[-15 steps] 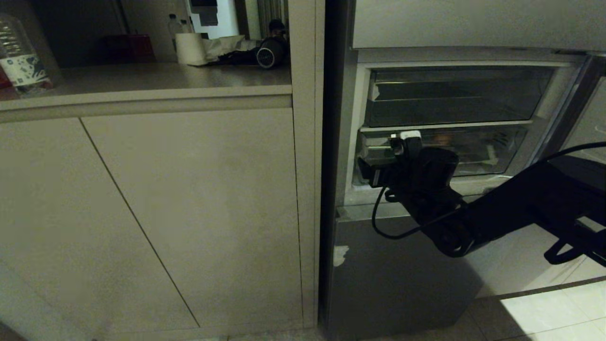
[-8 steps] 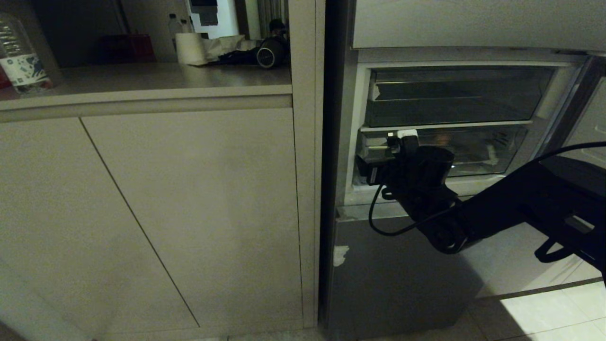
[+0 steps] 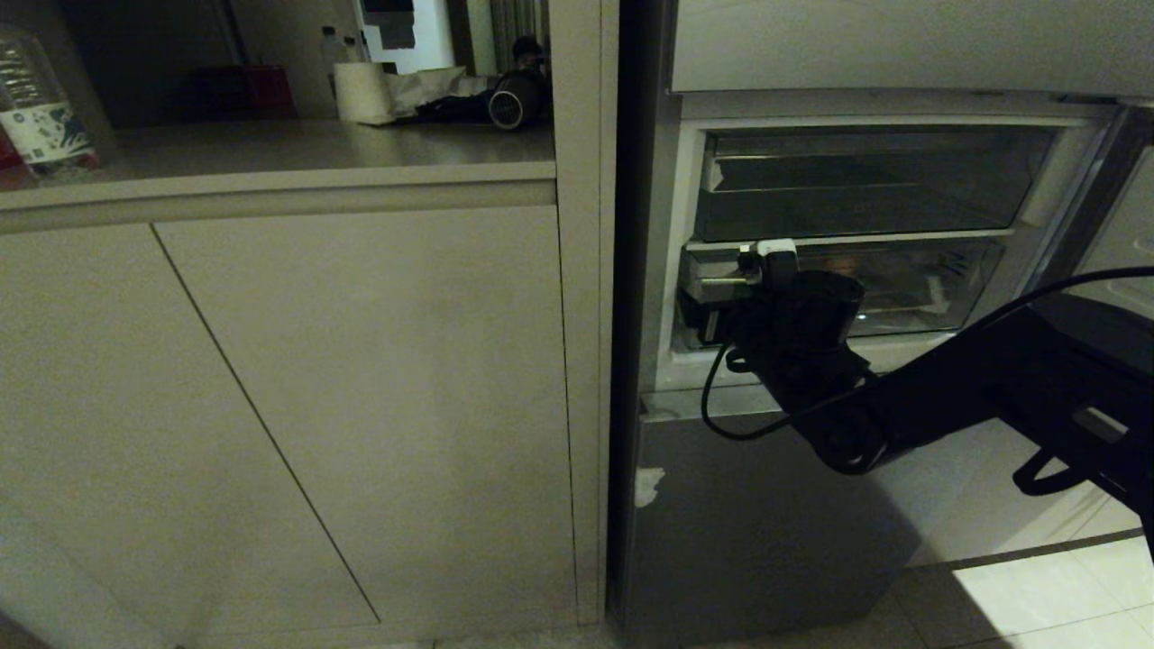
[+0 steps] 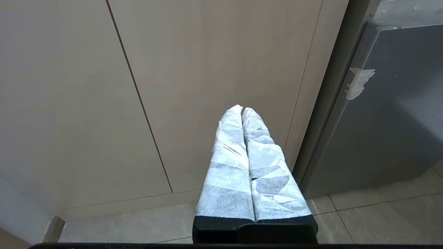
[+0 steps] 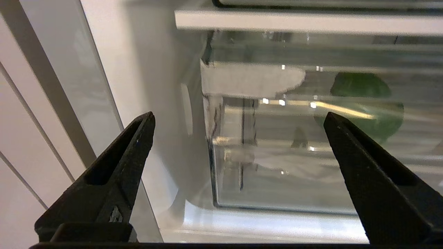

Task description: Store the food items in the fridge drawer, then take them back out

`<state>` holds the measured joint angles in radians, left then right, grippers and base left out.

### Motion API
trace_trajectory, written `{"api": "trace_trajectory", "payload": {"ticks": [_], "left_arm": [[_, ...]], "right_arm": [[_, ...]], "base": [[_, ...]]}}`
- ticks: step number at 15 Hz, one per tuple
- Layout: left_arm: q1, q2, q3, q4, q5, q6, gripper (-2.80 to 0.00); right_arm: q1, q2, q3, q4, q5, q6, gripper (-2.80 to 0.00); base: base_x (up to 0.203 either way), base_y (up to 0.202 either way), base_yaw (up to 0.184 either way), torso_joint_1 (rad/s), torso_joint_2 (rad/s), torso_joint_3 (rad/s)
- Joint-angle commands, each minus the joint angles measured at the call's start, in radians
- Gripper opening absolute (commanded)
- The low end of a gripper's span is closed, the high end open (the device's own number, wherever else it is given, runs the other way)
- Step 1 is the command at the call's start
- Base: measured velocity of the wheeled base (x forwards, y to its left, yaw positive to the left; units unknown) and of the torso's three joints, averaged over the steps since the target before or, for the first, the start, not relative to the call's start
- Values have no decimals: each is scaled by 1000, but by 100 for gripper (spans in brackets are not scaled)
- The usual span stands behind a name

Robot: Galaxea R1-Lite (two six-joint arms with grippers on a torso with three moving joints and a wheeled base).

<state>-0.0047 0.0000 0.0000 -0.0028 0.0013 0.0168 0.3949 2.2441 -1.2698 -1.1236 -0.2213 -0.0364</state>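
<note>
- Reaching into the open lower fridge compartment, the right gripper [image 5: 238,119] is seen at the left end of the fridge drawer [image 3: 911,284]; its black arm crosses in from the right of the head view.
- The fingers [image 5: 133,138] of the right gripper are spread wide apart — nothing is held between them, and in the right wrist view the clear front wall of the drawer is framed in the gap.
- The drawer is pushed in under a white shelf edge [image 5: 304,22]; a smoky bin [image 3: 865,185] sits in the slot above it.
- Through the clear plastic a round green shape [image 5: 363,103] is made out inside the drawer, towards its right part; what it is cannot be told. In the head view a faint tan-orange blur [image 3: 838,263] is seen behind the drawer front, just beyond the gripper; the food item cannot be picked out with certainty.
- The left gripper [image 4: 242,110] is hung low in front of the beige cabinet doors [image 4: 207,69], its white-wrapped fingers [image 4: 228,155] pressed together — empty.
- A grey steel door panel [image 3: 757,523] with a scrap of pale tape [image 3: 647,485] is closed below the open compartment.
- On the surface [image 3: 297,149] above the cabinets a plastic bottle [image 3: 41,104] and a white roll [image 3: 361,90] are noted, well apart from the fridge.
</note>
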Motion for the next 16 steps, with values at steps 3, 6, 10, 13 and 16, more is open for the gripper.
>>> {"api": "trace_trajectory", "payload": {"ticks": [3,6,10,13,16], "left_arm": [[0,2,0,0,0,0,-280],[0,2,0,0,0,0,-280],[0,2,0,0,0,0,-280],[0,2,0,0,0,0,-280],[0,2,0,0,0,0,-280]], "right_arm": [[-2,6,-26,10,-1,0,0],[-5,15,-33,8,-3,0,0],[-8,36,-62,10,-2,0,0],[-13,58,-82,10,-3,1,0],[-16,65,-85,10,-1,3,0]], "base": [[0,0,0,0,0,0],[0,0,0,0,0,0],[0,0,0,0,0,0],[0,0,0,0,0,0],[0,0,0,0,0,0]]}}
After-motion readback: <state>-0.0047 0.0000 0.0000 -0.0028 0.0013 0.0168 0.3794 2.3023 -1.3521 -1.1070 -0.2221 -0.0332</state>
